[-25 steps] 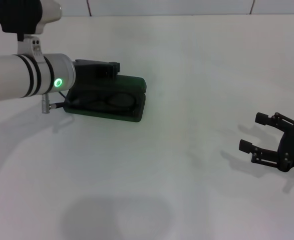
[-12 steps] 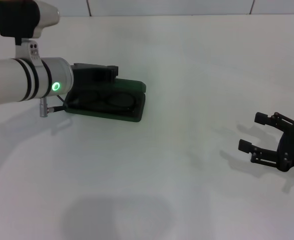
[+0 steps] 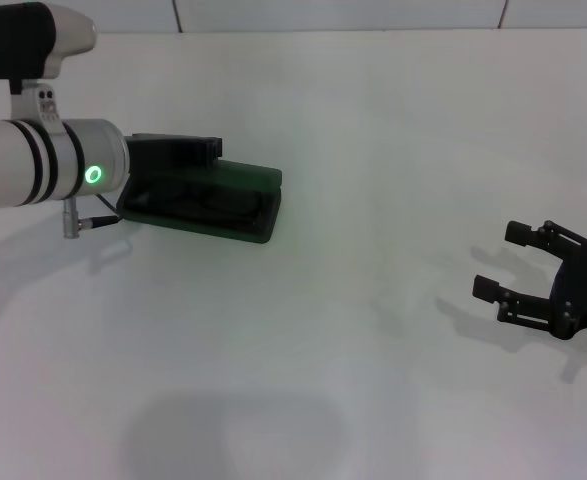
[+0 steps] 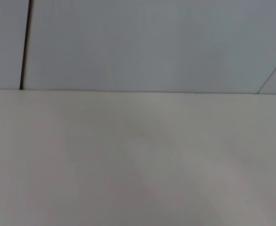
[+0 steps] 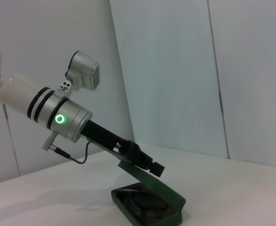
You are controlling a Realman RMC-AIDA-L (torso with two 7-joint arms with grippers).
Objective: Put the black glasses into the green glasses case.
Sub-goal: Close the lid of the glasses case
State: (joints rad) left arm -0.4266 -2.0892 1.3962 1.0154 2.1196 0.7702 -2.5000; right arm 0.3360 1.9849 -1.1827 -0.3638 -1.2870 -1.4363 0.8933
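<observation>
The green glasses case (image 3: 235, 200) lies on the white table at the left. Its lid is tilted low over the base. In the right wrist view the case (image 5: 168, 211) is still partly open, and the black glasses (image 5: 145, 203) lie inside on the dark lining. In the head view the glasses show only dimly. My left gripper (image 3: 183, 152) rests on the lid's top and also shows in the right wrist view (image 5: 147, 164). My right gripper (image 3: 501, 261) is open and empty, low over the table at the far right.
The white table (image 3: 373, 150) runs back to a pale wall. The left wrist view shows only bare table (image 4: 138, 165) and wall. My left arm's white forearm (image 3: 33, 165) reaches in from the left edge.
My left arm has shifted left and the case lid has come down over the base. The glasses, visible in the head view before, now show only dimly there. The right arm has not moved.
</observation>
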